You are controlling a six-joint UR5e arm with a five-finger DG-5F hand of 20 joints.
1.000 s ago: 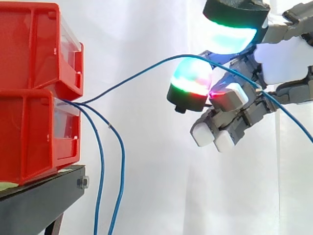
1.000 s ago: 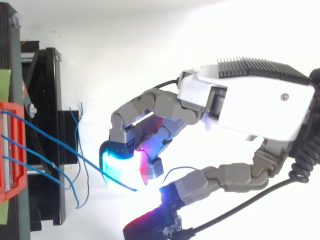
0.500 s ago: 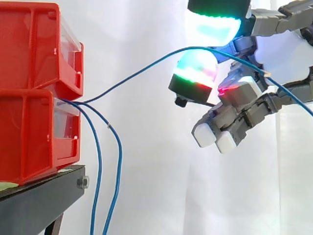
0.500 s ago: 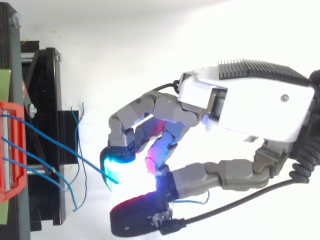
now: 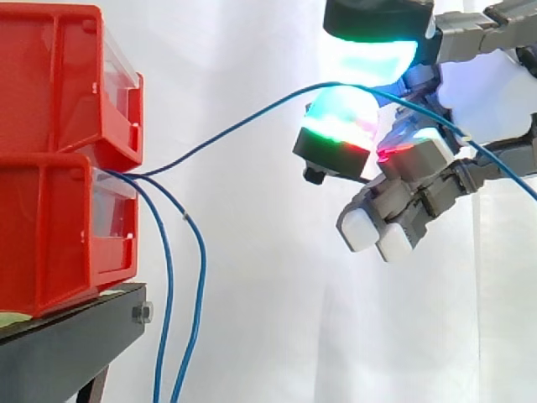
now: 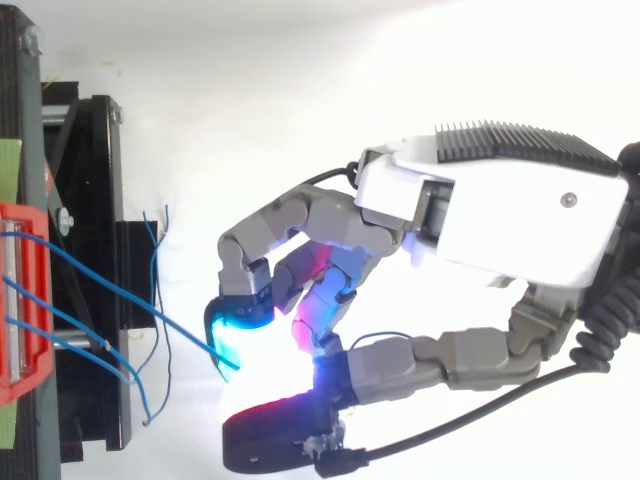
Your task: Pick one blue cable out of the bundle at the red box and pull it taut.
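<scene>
Two red bins [image 5: 50,101] are stacked at the left on a black stand [image 5: 75,340]. Several blue cables come out between them. One blue cable [image 5: 235,126] rises in a gentle bow to my hand [image 5: 419,180] at the upper right. It passes between the cyan-green thumb pad above and a green-red fingertip [image 5: 336,126] below, then runs down off the right edge. From above, the same cable [image 6: 150,312] leads from the red bin [image 6: 20,300] to the cyan fingertip [image 6: 235,335] of my hand [image 6: 500,210], whose thumb is folded in against it. The other fingers are curled under.
Two other blue cables [image 5: 168,294] hang from the bins down past the stand's edge, their loose ends [image 6: 150,400] dangling beside the stand [image 6: 90,250]. A white curtain fills the background. Open space lies between the bins and the hand.
The thumb has swung left over the glowing fingertip, which has risen towards it, with the cable running between them. The hanging cables drifted slightly left.
</scene>
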